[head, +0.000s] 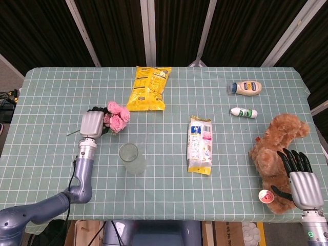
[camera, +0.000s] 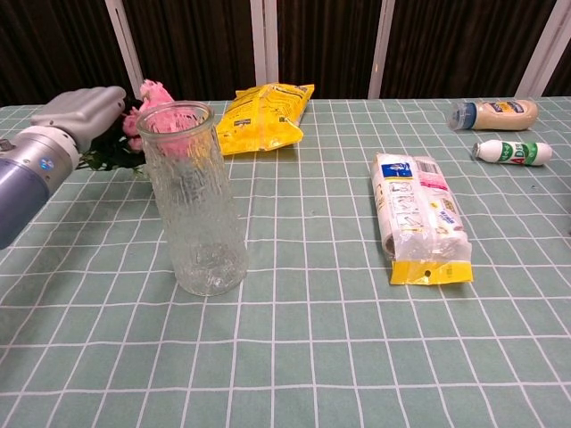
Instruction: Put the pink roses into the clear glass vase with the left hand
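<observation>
My left hand (head: 91, 124) grips the bunch of pink roses (head: 116, 117) by its green stems and holds it above the table, blooms pointing right. The chest view shows that left hand (camera: 78, 111) at the far left with the pink roses (camera: 150, 96) lifted behind the vase rim. The clear glass vase (head: 131, 158) stands upright and empty, in front of and to the right of the hand; in the chest view the vase (camera: 191, 199) is close up. My right hand (head: 302, 182) hangs at the lower right, fingers spread, holding nothing.
A yellow snack bag (head: 148, 88) lies beyond the roses. A white snack packet (head: 200, 144) lies mid-table. A mayonnaise bottle (head: 245, 87) and a small white bottle (head: 243, 112) lie at the back right. A brown teddy bear (head: 277, 154) sits beside my right hand.
</observation>
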